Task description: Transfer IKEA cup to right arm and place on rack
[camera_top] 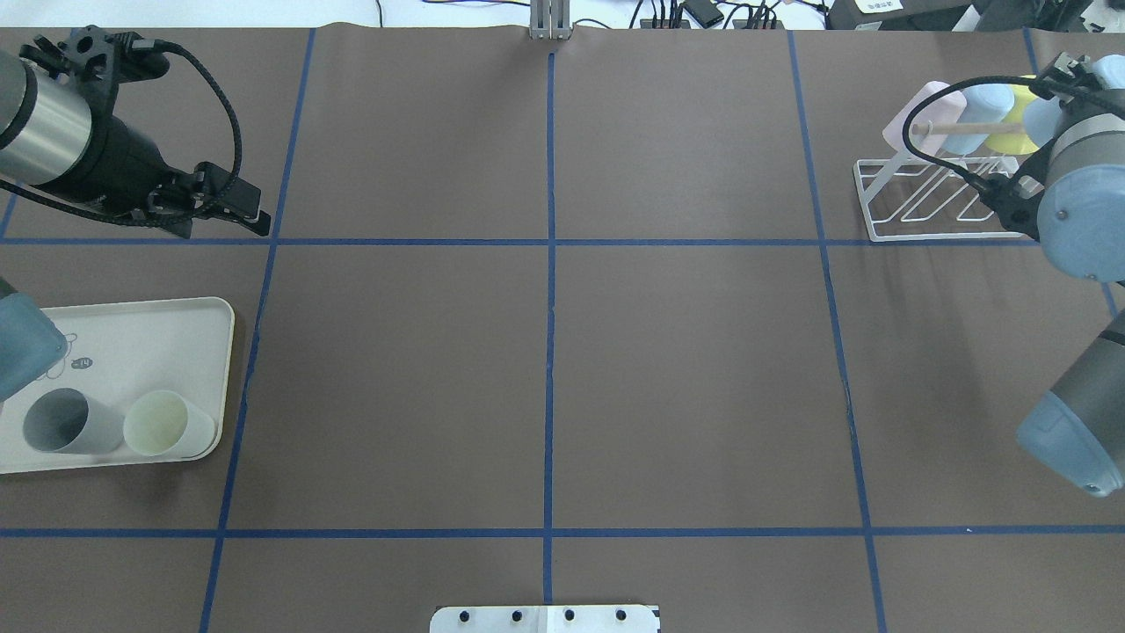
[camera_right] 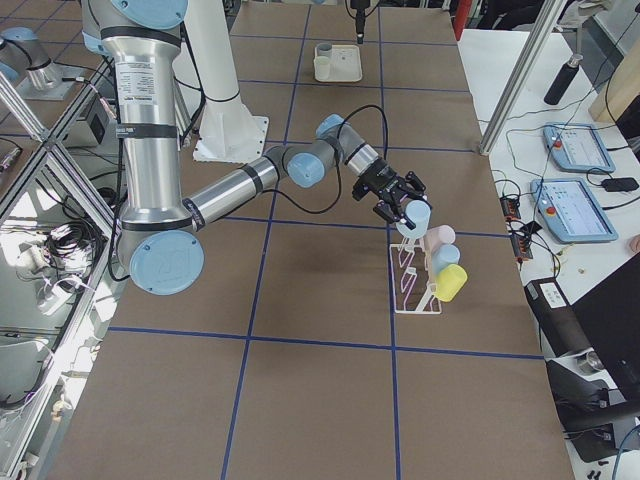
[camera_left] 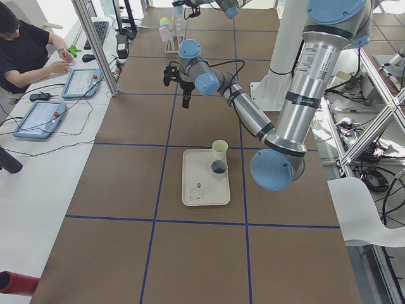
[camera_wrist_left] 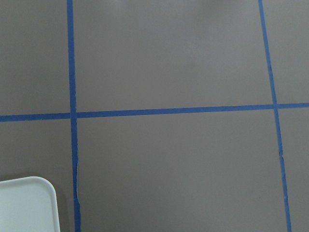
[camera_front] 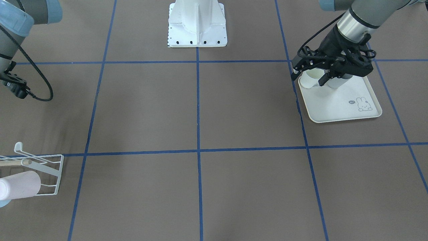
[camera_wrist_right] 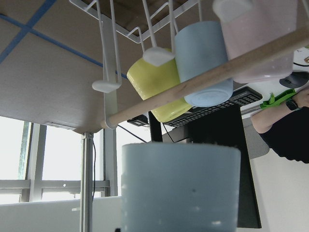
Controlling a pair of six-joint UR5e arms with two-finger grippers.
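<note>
My right gripper (camera_right: 405, 207) is shut on a light blue cup (camera_wrist_right: 181, 188), held beside the white wire rack (camera_top: 932, 204) at the table's far right. In the right wrist view the cup sits just below the rack's wooden rod (camera_wrist_right: 193, 88) and its flat-tipped prongs. A pink cup (camera_top: 923, 119), a blue cup (camera_top: 984, 104) and a yellow cup (camera_top: 1011, 132) hang on the rack. My left gripper (camera_top: 259, 218) is open and empty, above the table beyond the tray. It does not show in the left wrist view.
A cream rabbit-print tray (camera_top: 132, 325) lies at the left with a grey cup (camera_top: 61, 422) and a cream cup (camera_top: 167, 424) standing upright. Blue tape lines cross the brown table. The white robot base (camera_front: 197, 26) stands at mid-table edge.
</note>
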